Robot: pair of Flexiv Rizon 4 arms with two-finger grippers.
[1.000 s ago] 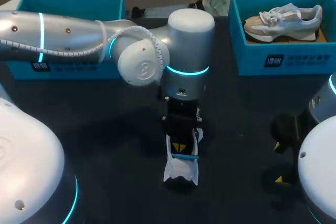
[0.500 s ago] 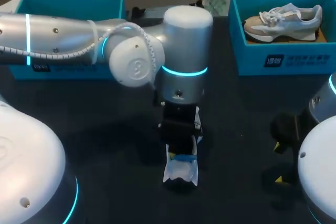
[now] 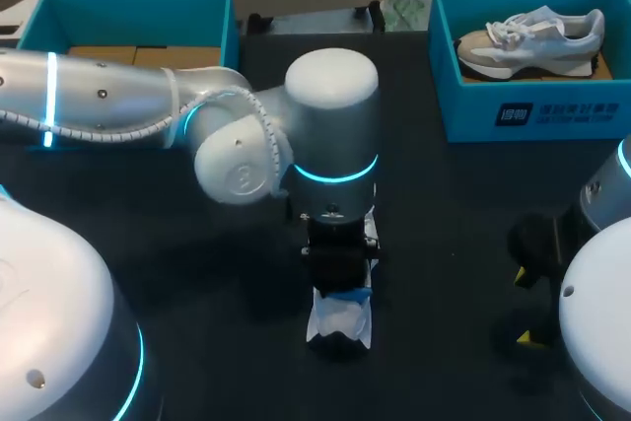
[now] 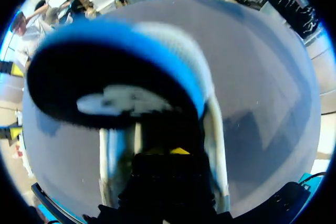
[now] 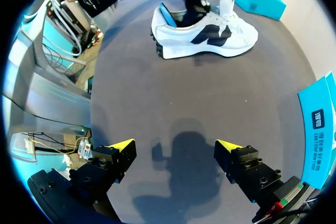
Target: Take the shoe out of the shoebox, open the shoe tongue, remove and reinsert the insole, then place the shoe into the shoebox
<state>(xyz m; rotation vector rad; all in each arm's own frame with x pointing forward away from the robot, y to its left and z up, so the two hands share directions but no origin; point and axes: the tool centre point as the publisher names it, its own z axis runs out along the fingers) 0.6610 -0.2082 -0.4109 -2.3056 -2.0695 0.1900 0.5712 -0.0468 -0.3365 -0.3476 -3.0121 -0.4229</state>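
Left arm's wrist is now sitting nearer and lower than a second ago, uncovering the cardboard floor of the far-left shoebox [image 3: 128, 9]. The white shoe [image 3: 340, 320] is not shifting between frames.

Shoe is standing upright on the dark table [image 3: 444, 204], near the middle, well apart from both boxes. Left gripper [image 4: 170, 151] is reaching down into the shoe's blue-lined opening, with the blue-edged black insole at its fingers, sticking up out of the shoe. It is closed, not spread. Right gripper [image 5: 176, 150] is hovering spread wide over bare table at the near right, holding nothing and well away from the shoe. A second shoe [image 3: 532, 35] is lying in the far-right shoebox [image 3: 537, 110].

Risks, as judged:
- Nothing is bracing the shoe, so any upward pull on the insole is likely lifting or tipping the whole shoe.
- Pressing further down is risking crushing the collar or skidding the shoe across the table.
- An insole caught at one edge is liable to be folding or jamming.
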